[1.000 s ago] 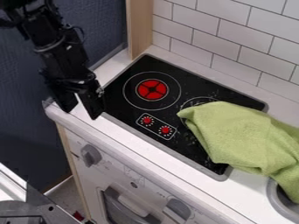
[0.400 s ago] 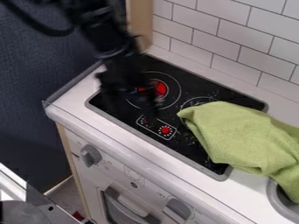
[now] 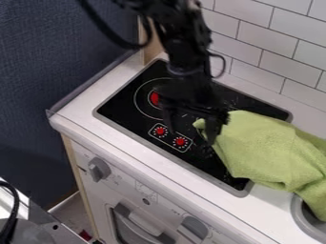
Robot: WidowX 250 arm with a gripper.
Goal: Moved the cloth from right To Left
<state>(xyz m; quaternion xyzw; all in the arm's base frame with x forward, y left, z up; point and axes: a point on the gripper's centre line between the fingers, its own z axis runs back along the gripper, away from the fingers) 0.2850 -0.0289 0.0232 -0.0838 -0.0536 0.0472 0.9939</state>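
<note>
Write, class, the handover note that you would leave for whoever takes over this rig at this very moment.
Gripper: over the stove, fingers apart with nothing held between them; one overlaps the cloth's left corner in the view, but contact can't be told.
Cloth: green, crumpled, lying from the stove's right side across the counter to the basin at the picture's right edge.
Done: the gripper is at the cloth; no grasp yet.
Left: grasp the cloth, carry it left, release it, then back off.
</note>
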